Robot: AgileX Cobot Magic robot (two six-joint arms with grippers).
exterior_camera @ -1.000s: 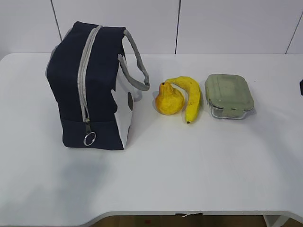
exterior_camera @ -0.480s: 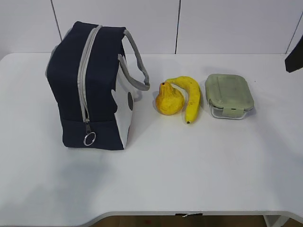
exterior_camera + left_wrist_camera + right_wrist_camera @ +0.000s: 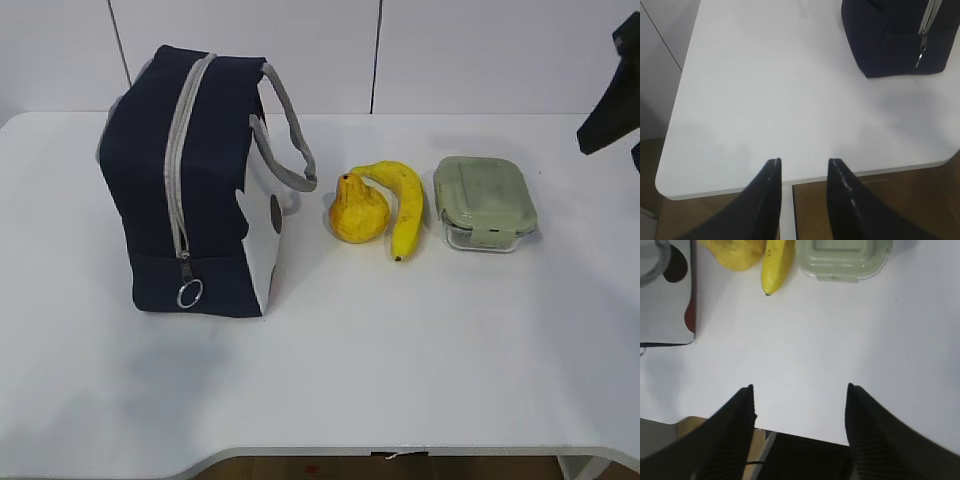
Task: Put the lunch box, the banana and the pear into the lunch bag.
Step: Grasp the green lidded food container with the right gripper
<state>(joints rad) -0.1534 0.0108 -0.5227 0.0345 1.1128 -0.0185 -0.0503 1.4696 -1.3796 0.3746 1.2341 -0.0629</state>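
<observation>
The navy lunch bag (image 3: 190, 180) stands at the left of the table, its grey zipper closed with the pull ring low on the front. The pear (image 3: 357, 210), the banana (image 3: 403, 205) and the green-lidded lunch box (image 3: 483, 200) lie in a row to its right. My right gripper (image 3: 800, 387) is wide open and empty above the table's front, with the lunch box (image 3: 842, 257), banana (image 3: 777, 265) and pear (image 3: 737, 252) ahead of it. My left gripper (image 3: 804, 165) is open and empty over the table's front left edge, with the bag (image 3: 895, 40) far ahead on the right.
A dark part of the right arm (image 3: 608, 115) shows at the exterior view's right edge, above and right of the lunch box. The bag's white end panel (image 3: 665, 300) is at the left in the right wrist view. Bare white table (image 3: 400, 350) spreads in front of the objects.
The right arm has come into the exterior view from the right edge and now shows larger and higher. The bag, pear, banana and lunch box have not moved.
</observation>
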